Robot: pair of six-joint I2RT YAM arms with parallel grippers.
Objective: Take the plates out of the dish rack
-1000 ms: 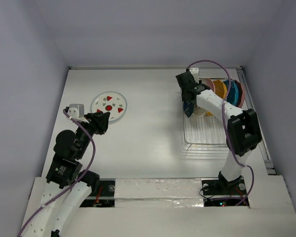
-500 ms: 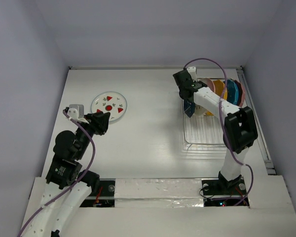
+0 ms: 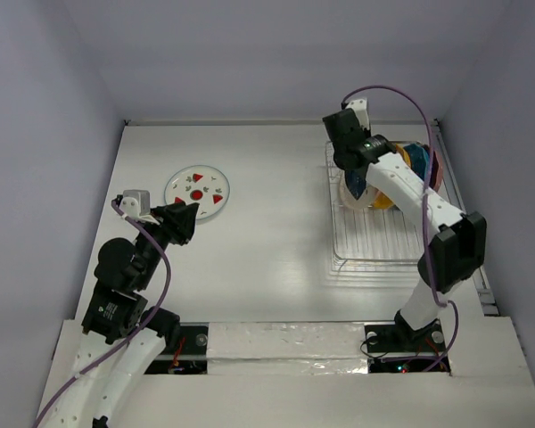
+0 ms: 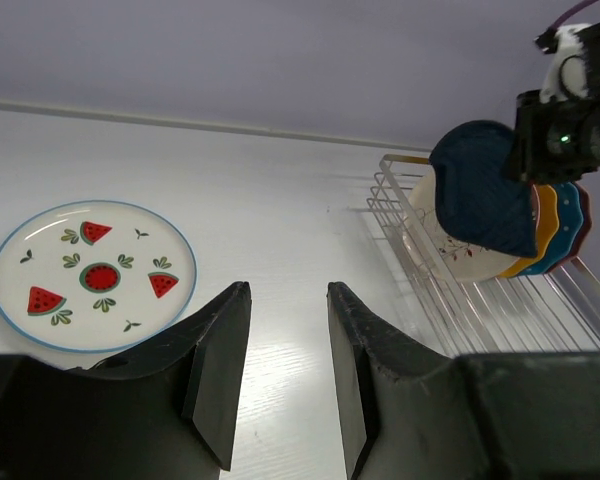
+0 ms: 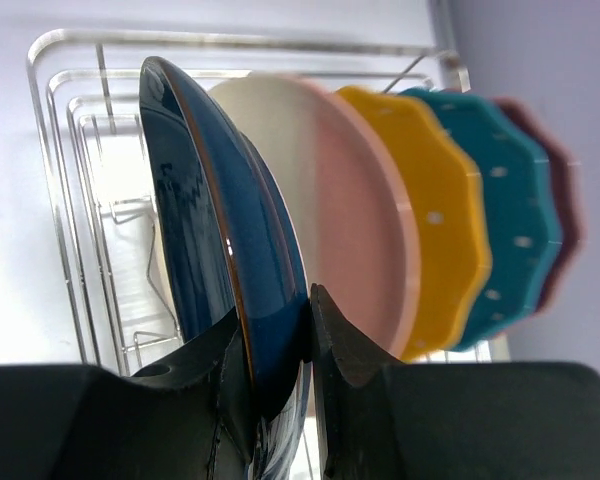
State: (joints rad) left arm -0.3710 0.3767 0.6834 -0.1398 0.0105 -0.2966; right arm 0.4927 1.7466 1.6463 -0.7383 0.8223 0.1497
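The silver wire dish rack [image 3: 374,234] stands at the right. My right gripper [image 3: 354,171] is shut on the rim of the navy plate [image 3: 358,185] and holds it on edge above the rack's far end. In the right wrist view the fingers [image 5: 277,320] clamp the navy plate [image 5: 195,230]; behind it stand the cream-and-pink [image 5: 330,230], yellow [image 5: 435,230], teal [image 5: 510,210] and pink dotted [image 5: 558,215] plates. The white plate with red fruit marks [image 3: 197,190] lies flat on the table at the left. My left gripper [image 3: 185,218] is open and empty just near of it.
The left wrist view shows the white plate [image 4: 92,275] at left, the rack [image 4: 450,300] at right and the navy plate [image 4: 480,200] raised above the other plates. The walls of the enclosure close in the table's sides and back.
My right wrist has shifted right and towards the back with the navy plate, and its elbow has swung right. The left arm has not moved.
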